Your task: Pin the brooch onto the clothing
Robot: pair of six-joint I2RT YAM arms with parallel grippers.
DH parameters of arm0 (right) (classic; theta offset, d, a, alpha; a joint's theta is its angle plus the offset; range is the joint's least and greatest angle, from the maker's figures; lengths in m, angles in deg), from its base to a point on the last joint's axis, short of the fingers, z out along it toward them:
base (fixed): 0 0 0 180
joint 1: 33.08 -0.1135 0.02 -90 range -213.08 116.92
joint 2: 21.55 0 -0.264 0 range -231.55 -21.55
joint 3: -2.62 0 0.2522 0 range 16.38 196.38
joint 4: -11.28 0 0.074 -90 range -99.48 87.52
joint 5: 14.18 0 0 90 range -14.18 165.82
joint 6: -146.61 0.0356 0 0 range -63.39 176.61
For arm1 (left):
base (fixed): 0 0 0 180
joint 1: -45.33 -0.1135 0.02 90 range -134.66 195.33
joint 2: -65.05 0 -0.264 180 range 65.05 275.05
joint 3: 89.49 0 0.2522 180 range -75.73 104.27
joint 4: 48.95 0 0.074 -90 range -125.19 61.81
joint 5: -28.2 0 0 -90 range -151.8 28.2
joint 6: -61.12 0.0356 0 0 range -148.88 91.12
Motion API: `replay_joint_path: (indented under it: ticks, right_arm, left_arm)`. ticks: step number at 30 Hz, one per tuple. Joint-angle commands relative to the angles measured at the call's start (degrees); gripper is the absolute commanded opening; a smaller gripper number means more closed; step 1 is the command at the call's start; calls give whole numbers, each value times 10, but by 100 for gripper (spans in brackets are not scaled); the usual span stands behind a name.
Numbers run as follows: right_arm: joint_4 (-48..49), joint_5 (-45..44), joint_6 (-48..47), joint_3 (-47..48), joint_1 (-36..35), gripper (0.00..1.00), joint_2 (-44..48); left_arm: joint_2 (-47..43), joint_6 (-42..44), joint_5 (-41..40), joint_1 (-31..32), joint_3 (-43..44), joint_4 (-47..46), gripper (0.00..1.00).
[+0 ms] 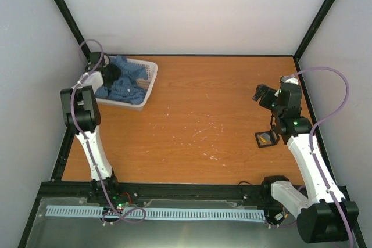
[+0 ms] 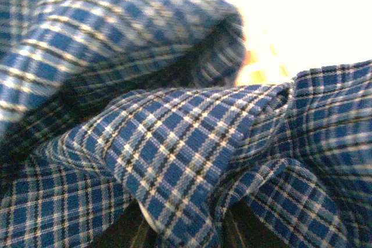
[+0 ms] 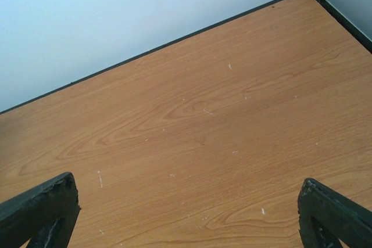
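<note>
The clothing (image 1: 121, 81), a blue checked shirt, lies crumpled in a white basket (image 1: 149, 83) at the table's far left. My left gripper (image 1: 108, 75) is down in the basket, buried in the shirt. Checked folds (image 2: 174, 155) fill the left wrist view, and a bunched fold runs down between the dark fingers, so it looks shut on the cloth. A small open black box (image 1: 267, 138) lies at the right, with something golden-brown inside, the brooch (image 1: 267, 139). My right gripper (image 1: 260, 94) hovers beyond the box, wide open and empty (image 3: 186, 193).
The orange wooden table (image 1: 203, 120) has black frame posts at its corners and white walls close behind. The right wrist view shows bare wood up to the back wall edge (image 3: 174, 42).
</note>
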Motion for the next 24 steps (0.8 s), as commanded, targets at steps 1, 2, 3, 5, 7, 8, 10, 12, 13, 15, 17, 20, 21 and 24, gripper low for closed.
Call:
replay_joint_path:
  ticks: [1, 2, 3, 5, 7, 8, 10, 12, 13, 15, 17, 20, 21, 24]
  right_arm:
    - [-3, 0, 8, 1, 5, 100, 17]
    - [-4, 2, 9, 5, 5, 100, 17]
    - [-7, 4, 9, 8, 5, 100, 17]
    - [-14, 7, 12, 18, 5, 100, 17]
    - [-21, 12, 10, 25, 5, 100, 19]
    - [-23, 12, 9, 25, 5, 100, 21]
    - [-25, 10, 6, 23, 5, 100, 28]
    - [-24, 5, 3, 14, 5, 100, 34]
    - [-22, 5, 1, 10, 5, 100, 36]
    - [-19, 7, -2, 2, 5, 100, 39]
    - [-18, 18, -12, -3, 5, 100, 39]
    - [-16, 86, -33, -14, 4, 100, 34]
    - [-8, 121, -38, -21, 3, 100, 30]
    - [12, 219, -35, -45, -5, 100, 1]
  left_arm:
    - [91, 35, 115, -13, 165, -56, 6]
    - [103, 28, 149, -15, 192, -69, 4]
    - [124, 23, 165, -16, 221, -76, 3]
    - [146, 14, 178, -16, 273, -78, 2]
    - [161, 16, 200, -17, 329, -90, 1]
    - [163, 18, 208, -17, 360, -65, 1]
    - [143, 25, 230, -17, 384, -53, 1]
    - [85, 35, 238, -15, 352, -67, 1]
    - [43, 44, 238, -13, 319, -88, 1]
    - [-44, 71, 237, -10, 246, -127, 1]
    - [-120, 95, 243, -8, 188, -140, 1]
    - [-225, 138, 264, 6, 142, -138, 1]
    - [-254, 154, 273, 16, 129, -137, 1]
    - [-320, 218, 300, 66, 95, -133, 1]
